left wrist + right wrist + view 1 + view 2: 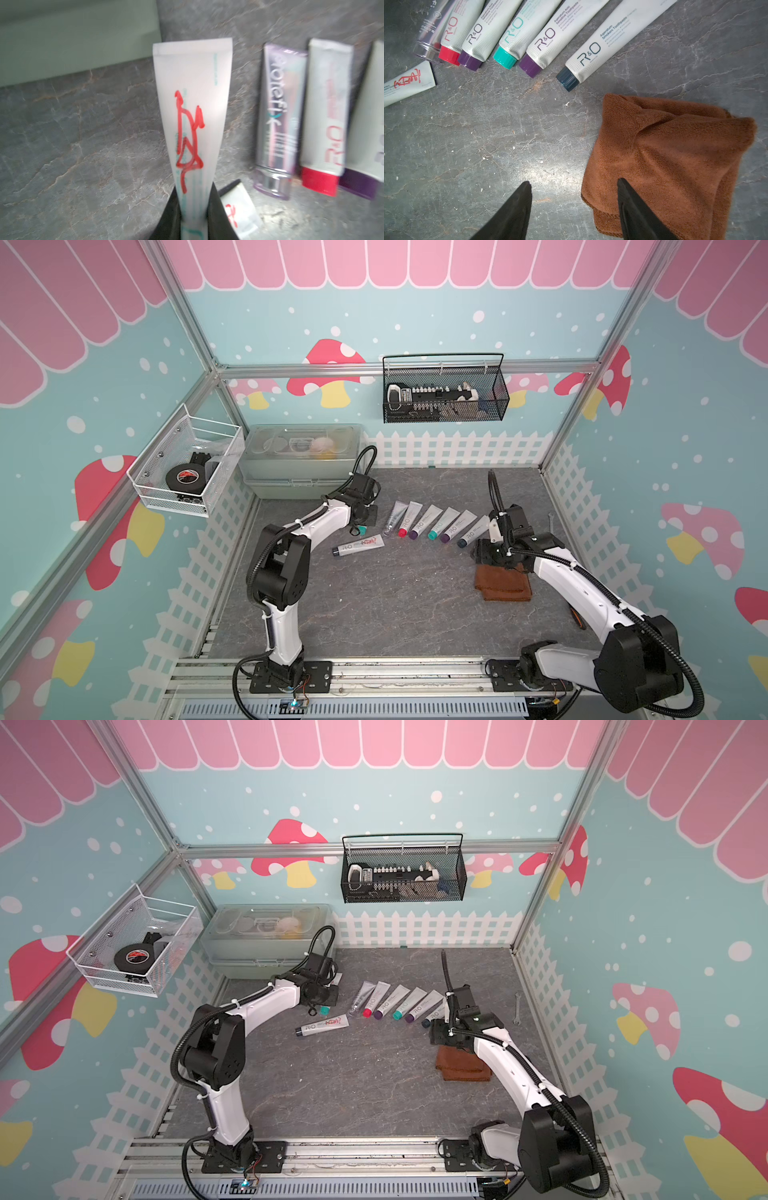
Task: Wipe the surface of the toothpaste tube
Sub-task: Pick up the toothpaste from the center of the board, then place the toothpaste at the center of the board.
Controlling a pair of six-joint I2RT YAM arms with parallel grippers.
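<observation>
Left gripper (194, 209) clamped on a red-scribbled toothpaste tube (193, 116)

The jaws pinch the tube near its teal cap (361, 529), a little left of the middle of the table (395, 605); whether it is lifted clear, I cannot tell. Just near of it lies a second scribbled tube (358, 545), and to the right a row of six tubes (442, 522). Further right, the right gripper (574, 187) hangs with jaws apart, holding nothing, one finger over the edge of the brown cloth (675, 149).
</observation>
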